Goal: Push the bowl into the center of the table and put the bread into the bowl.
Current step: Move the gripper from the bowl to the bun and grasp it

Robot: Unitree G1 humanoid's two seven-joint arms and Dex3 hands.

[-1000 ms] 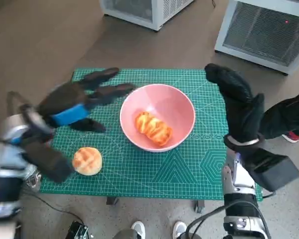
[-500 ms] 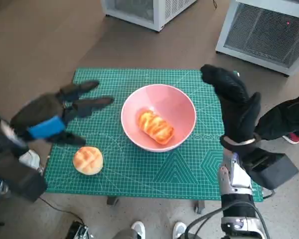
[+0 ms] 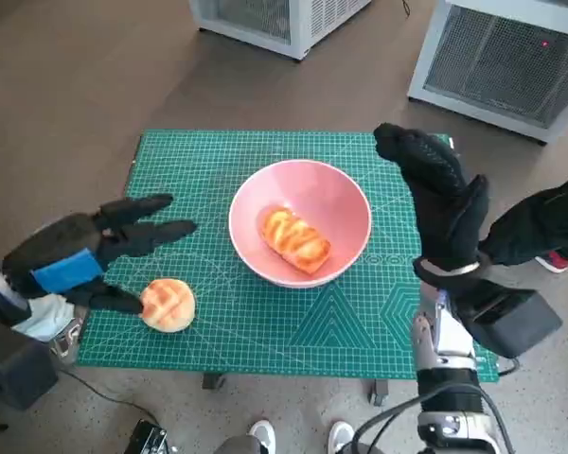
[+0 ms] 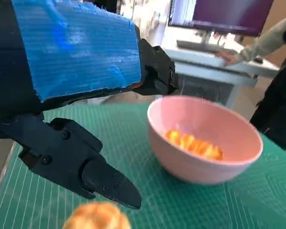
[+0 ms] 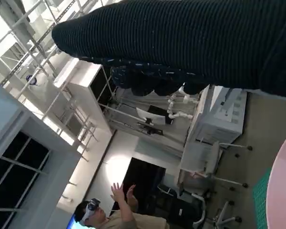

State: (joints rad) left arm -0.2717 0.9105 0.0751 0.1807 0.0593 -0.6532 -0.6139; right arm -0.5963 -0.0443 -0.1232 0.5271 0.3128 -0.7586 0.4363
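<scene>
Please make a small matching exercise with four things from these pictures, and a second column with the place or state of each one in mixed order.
1. bowl
2. long bread
3. round bread
4. left hand

a. lies on the green mat, outside the bowl
b. open, holds nothing
c. pink, near the mat's middle
d. lies inside the bowl

Pairs: 1-c, 2-d, 3-a, 4-b

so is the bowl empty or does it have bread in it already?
Not empty. The pink bowl holds one elongated bread; a second, round bun lies outside on the mat, beside the left hand.
</scene>
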